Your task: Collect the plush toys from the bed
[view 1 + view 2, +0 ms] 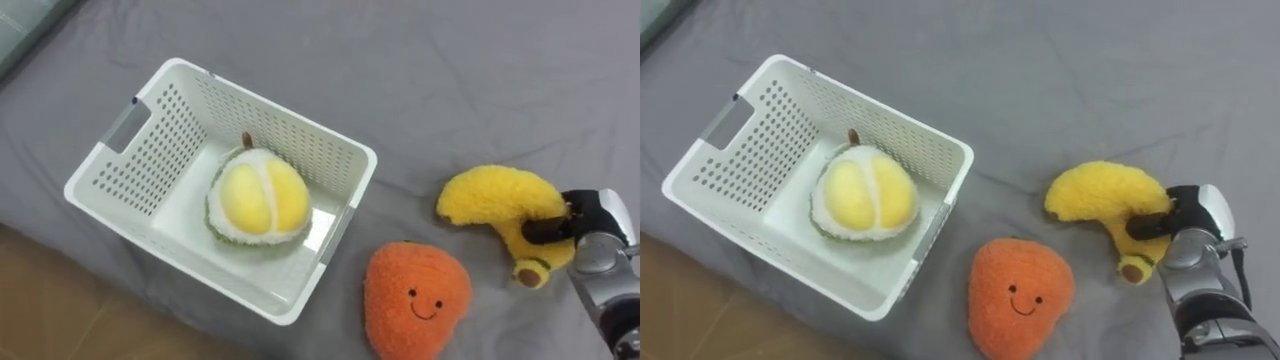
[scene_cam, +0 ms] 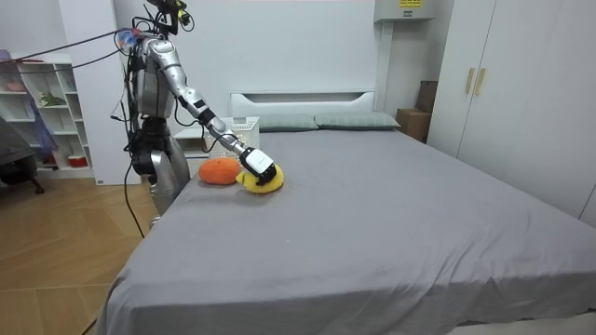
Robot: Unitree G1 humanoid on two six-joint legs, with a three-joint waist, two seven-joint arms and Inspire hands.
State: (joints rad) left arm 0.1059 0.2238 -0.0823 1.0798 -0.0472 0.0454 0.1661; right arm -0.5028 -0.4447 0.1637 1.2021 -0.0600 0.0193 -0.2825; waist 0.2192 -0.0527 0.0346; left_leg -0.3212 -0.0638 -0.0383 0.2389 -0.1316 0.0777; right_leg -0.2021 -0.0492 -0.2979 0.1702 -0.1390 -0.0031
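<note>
A white slotted basket (image 1: 118, 160) sits on the grey bed at the left, with a plush durian (image 1: 258, 197) inside it. An orange plush fruit with a smiling face (image 1: 415, 298) lies on the sheet to the right of the basket. Further right lies a yellow plush banana (image 1: 495, 197). My right hand (image 1: 585, 228) rests on the banana's lower end, its dark thumb curled across the plush. In the room view I stand at the bed's side, right arm stretched out to the banana (image 2: 261, 181).
The grey bedsheet (image 1: 450, 70) stretches wide and flat beyond the toys. Wooden floor (image 1: 60, 310) shows past the bed's edge at the lower left. Pillows (image 2: 354, 120) lie at the headboard; a wardrobe (image 2: 521, 84) stands at the room view's right.
</note>
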